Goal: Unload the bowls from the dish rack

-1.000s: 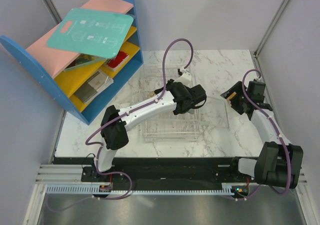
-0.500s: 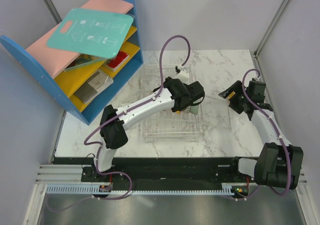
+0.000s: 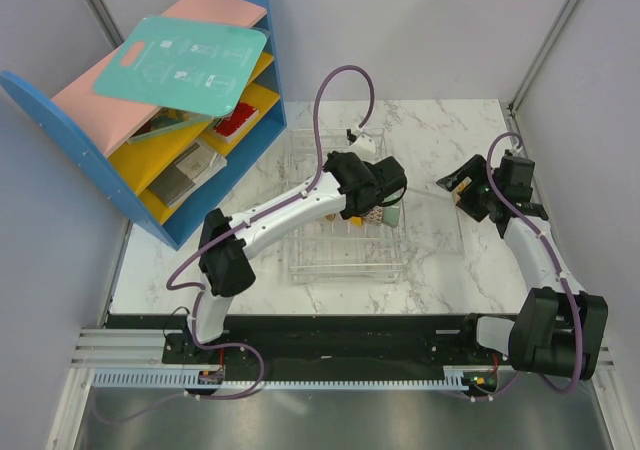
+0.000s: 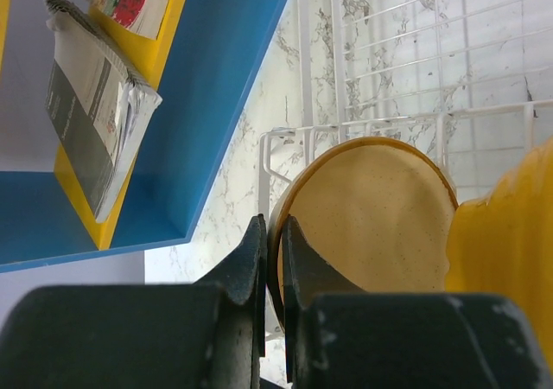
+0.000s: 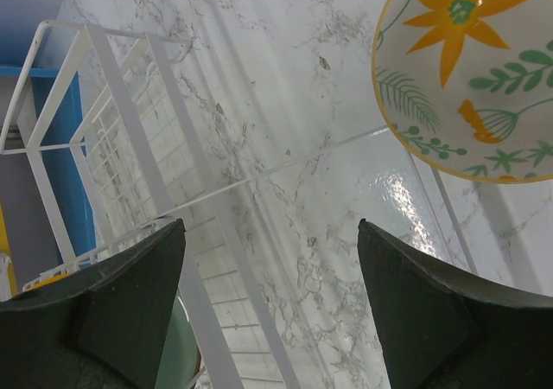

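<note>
Now the left claw pinches the rim of a tan-lined bowl standing on edge over the dish rack, mouth apparently sideways; the right claw gapes empty, short of a floral bowl.

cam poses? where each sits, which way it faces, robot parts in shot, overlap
Top external: above, behind the robot, looking down on the table; left arm, right arm, dish rack.
Left wrist: on left arm, looking along the left gripper shut on a bowl rim.
Right wrist: on right arm, looking down past the open right gripper at a floral bowl.
Shared: all show the dish rack.
</note>
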Tool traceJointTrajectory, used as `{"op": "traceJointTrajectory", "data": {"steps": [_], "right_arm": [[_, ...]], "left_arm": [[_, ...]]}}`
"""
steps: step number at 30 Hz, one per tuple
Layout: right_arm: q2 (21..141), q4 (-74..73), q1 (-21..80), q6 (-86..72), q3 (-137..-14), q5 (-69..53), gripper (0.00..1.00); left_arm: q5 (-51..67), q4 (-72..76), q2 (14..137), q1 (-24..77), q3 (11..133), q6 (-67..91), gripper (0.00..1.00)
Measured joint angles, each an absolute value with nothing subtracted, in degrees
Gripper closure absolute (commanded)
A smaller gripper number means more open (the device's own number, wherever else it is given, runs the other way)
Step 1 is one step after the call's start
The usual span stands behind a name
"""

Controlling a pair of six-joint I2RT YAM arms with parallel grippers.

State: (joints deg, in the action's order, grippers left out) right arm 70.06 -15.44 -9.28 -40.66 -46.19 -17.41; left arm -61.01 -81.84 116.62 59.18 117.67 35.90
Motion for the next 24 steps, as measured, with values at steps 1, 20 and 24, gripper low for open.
{"op": "traceJointTrajectory", "data": {"steps": [1,20,24], "right_arm": [[70.1,-15.4,-9.3,-40.7,-46.2,-17.6,0.13],[70.0,-15.4,-9.3,-39.7,-46.2,-18.2,0.12],[70.0,-15.4,-9.3,-39.2,-46.2,-18.1,0.12]], "left_arm": [[-60.9,-82.0,116.6,59.1,117.8,35.9,0.98],[-57.9,-80.6,116.6,58.8,119.3,35.8,0.98],[-57.6,-80.6,116.6,58.6,119.3,35.1,0.98]]}}
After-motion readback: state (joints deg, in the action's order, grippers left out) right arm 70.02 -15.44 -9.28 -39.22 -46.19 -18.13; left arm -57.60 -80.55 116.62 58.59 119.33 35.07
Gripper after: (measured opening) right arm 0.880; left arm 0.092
